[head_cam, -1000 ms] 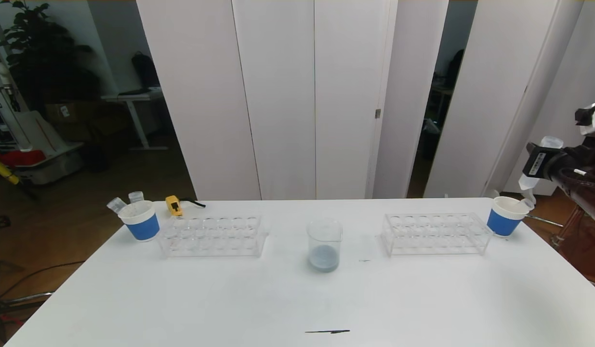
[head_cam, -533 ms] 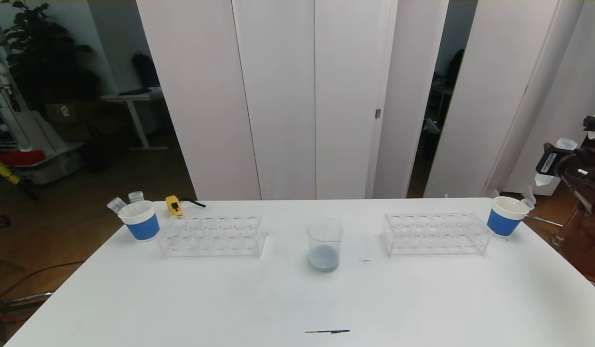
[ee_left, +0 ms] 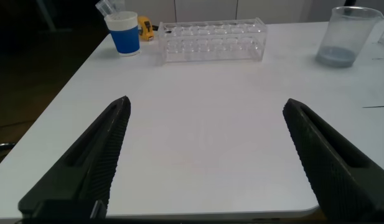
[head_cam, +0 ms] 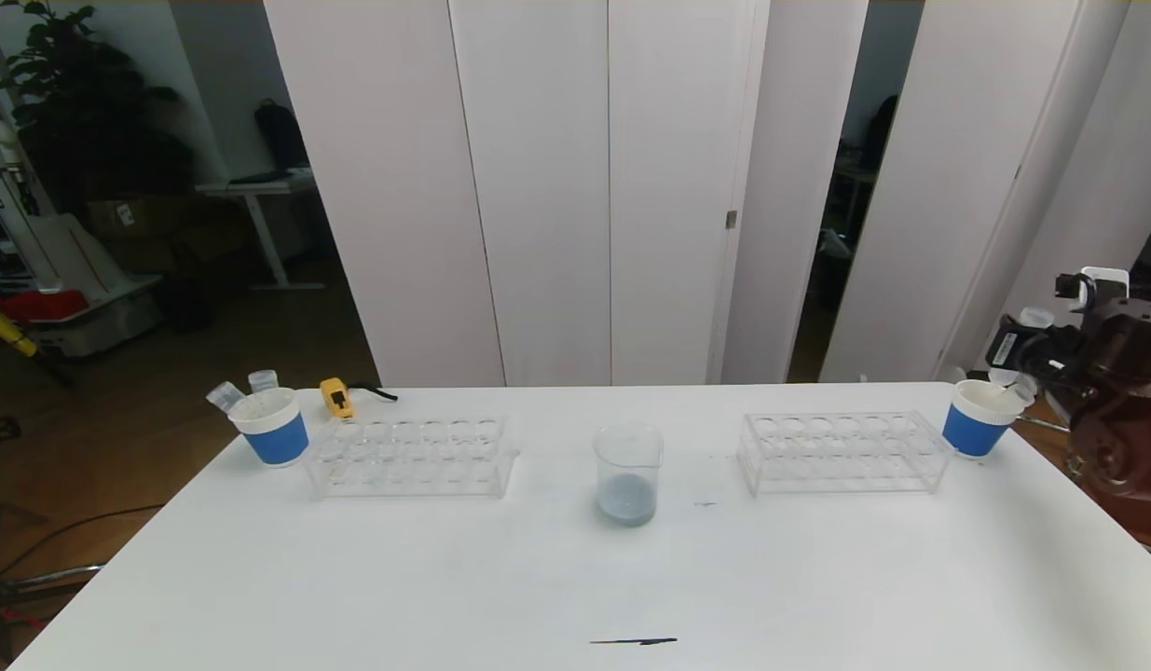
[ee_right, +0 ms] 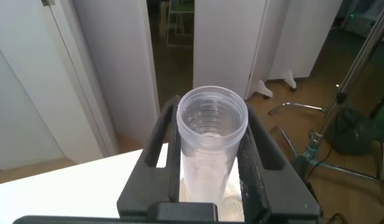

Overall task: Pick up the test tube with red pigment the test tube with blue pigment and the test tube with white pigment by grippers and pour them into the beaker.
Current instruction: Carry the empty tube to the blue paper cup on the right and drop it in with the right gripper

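My right gripper (head_cam: 1020, 352) is shut on a clear test tube (head_cam: 1032, 321) with a milky white film inside, the test tube with white pigment (ee_right: 211, 146). It hangs just above the blue-banded paper cup (head_cam: 974, 421) at the table's far right corner, its lower end near the rim. The beaker (head_cam: 628, 471) stands mid-table with grey-blue liquid at its bottom. My left gripper (ee_left: 207, 104) is open over the table's near edge, nothing between its fingers. Tubes with red or blue pigment are out of view.
Two clear racks (head_cam: 412, 457) (head_cam: 841, 452) flank the beaker (ee_left: 347, 37). A second blue-banded cup (head_cam: 272, 431) at the far left holds two clear tubes (head_cam: 226, 396). A yellow tape measure (head_cam: 335, 396) lies behind it. A thin dark mark (head_cam: 633, 641) lies near the front edge.
The right gripper, still gripping the tube, swung out to the right, then came down and back left over the right cup. Nothing else moved.
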{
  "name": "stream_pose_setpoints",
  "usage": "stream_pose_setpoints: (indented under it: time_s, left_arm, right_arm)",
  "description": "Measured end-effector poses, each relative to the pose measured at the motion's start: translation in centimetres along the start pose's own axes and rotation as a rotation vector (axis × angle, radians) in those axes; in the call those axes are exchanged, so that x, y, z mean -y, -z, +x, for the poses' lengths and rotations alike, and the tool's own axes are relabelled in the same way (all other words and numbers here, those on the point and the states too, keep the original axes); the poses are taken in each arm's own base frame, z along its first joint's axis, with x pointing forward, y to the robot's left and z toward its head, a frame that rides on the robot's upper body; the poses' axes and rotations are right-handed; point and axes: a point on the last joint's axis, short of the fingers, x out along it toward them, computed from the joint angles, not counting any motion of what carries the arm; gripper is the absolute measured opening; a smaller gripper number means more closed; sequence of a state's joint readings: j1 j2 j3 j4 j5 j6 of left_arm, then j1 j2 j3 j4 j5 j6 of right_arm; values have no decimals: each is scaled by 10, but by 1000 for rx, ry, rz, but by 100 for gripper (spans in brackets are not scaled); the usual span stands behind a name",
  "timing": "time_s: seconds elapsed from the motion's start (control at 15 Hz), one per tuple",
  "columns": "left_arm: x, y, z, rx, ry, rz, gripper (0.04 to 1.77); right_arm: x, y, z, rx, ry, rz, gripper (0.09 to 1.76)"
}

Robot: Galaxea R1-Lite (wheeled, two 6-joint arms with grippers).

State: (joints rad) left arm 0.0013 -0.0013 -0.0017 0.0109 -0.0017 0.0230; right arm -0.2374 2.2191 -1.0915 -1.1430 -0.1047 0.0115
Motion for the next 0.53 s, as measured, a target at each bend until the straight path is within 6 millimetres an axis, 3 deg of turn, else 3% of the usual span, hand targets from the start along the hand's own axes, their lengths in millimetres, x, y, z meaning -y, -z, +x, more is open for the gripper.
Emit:
stream_pose_setpoints:
  time_s: [0.27,0.53]
  left_arm:
    - [0,0,0,0,0,0,175]
    - [0,0,0,0,0,0,175]
  right_arm:
    - [-6,26,6,-50,-13,-6,60]
    - [-7,36,8,-66,-14,-8,60]
